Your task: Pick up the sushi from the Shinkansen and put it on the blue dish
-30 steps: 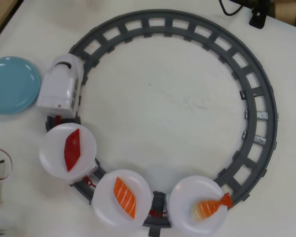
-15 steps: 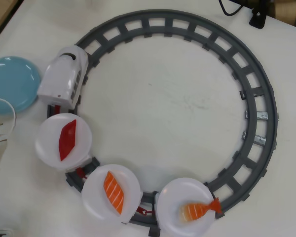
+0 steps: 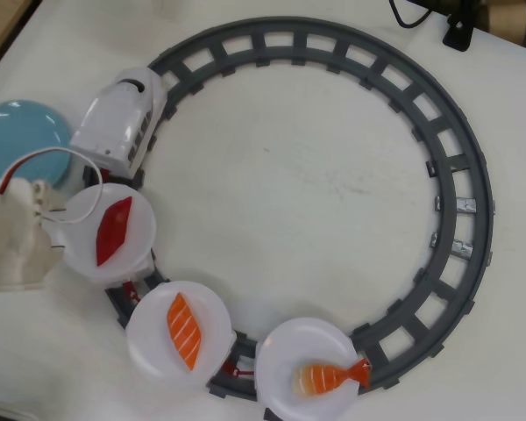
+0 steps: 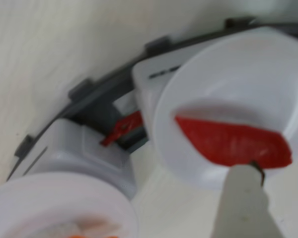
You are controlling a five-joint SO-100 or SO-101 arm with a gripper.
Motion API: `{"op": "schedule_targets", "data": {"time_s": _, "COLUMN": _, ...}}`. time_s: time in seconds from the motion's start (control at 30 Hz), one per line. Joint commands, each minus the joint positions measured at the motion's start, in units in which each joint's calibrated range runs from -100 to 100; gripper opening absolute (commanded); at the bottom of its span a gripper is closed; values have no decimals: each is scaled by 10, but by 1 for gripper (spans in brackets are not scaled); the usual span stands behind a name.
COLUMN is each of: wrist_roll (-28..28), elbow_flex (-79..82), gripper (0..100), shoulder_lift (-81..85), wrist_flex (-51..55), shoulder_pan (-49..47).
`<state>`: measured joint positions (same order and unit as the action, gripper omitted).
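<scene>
The shrimp sushi (image 3: 330, 377) lies on the last white plate (image 3: 285, 351) of the train, at the bottom of the overhead view. The white Shinkansen engine (image 3: 121, 118) stands on the grey ring track (image 3: 460, 175) at the upper left. The blue dish (image 3: 22, 140) lies left of the engine, outside the track. My white gripper (image 3: 51, 224) is at the left edge, beside the first plate, which carries a red diamond piece (image 3: 114, 230). The wrist view shows that red piece (image 4: 233, 144) close up, with one fingertip (image 4: 243, 198) just below it. The shrimp is out of the wrist view.
The middle plate (image 3: 149, 338) holds an orange salmon piece (image 3: 183, 330). A red and white cable (image 3: 66, 162) loops from my arm over the dish and first plate. A black cable and clamp (image 3: 456, 26) sit at the top right.
</scene>
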<state>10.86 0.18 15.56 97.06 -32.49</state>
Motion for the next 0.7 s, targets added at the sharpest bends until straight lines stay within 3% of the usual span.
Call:
{"op": "schedule_targets", "data": {"time_s": 0.0, "wrist_roll": 11, "elbow_flex": -56, "gripper": 24, "shoulder_lift": -3, "wrist_flex": 22, "shoulder_pan": 27}}
{"op": "schedule_targets", "data": {"time_s": 0.43, "wrist_roll": 45, "elbow_flex": -56, "gripper": 24, "shoulder_lift": -3, "wrist_flex": 22, "shoulder_pan": 153}}
{"op": "schedule_targets", "data": {"time_s": 0.67, "wrist_roll": 95, "elbow_flex": -19, "gripper": 24, "shoulder_lift": -3, "wrist_flex": 22, "shoulder_pan": 233}}
